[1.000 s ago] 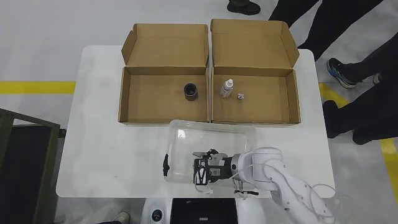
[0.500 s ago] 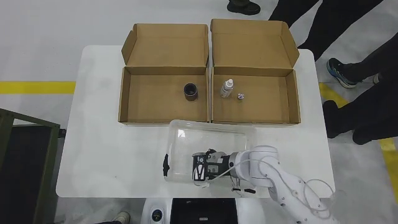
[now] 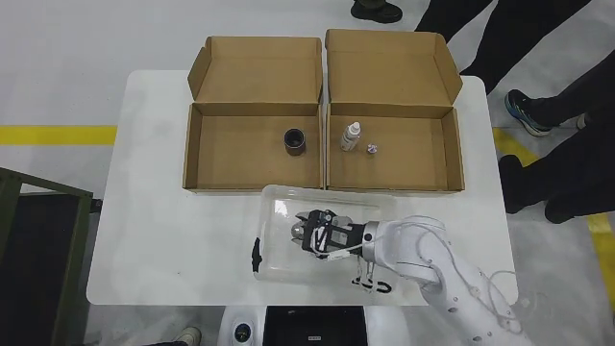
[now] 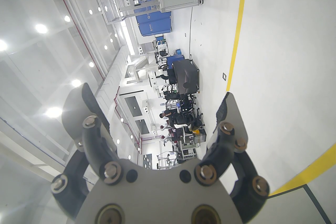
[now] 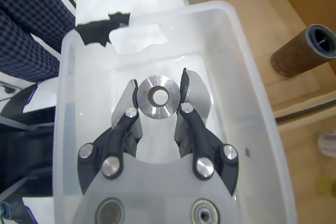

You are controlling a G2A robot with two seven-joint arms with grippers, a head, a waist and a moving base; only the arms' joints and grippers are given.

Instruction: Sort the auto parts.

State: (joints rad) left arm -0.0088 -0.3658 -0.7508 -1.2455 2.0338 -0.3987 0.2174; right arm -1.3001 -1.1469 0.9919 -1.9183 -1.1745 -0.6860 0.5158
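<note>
My right gripper [image 5: 158, 96] is shut on a shiny metal ring [image 5: 158, 100] with a round hole, held inside the clear plastic bin [image 5: 244, 51]. From above, that gripper [image 3: 300, 231] sits over the bin [image 3: 274, 204] at the table's near edge. Behind the bin stand two open cardboard boxes. The left box [image 3: 207, 149] holds a brown cylinder [image 3: 294, 140], which also appears in the right wrist view as a brown cylinder [image 5: 302, 51]. The right box [image 3: 452, 149] holds a small white bottle [image 3: 350, 135] and a small metal part [image 3: 373, 148]. My left gripper [image 4: 157, 107] is open and points out at the hall.
The white table [image 3: 154, 202] has bare room left of the bin and boxes. A black piece [image 3: 256, 255] sits at the bin's left wall. People's legs [image 3: 538, 38] stand beyond the table's far right corner. A dark green frame [image 3: 38, 250] stands left of the table.
My right gripper has moved up the bin toward the boxes, from the near edge to the middle of the bin, with the arm swinging round behind it.
</note>
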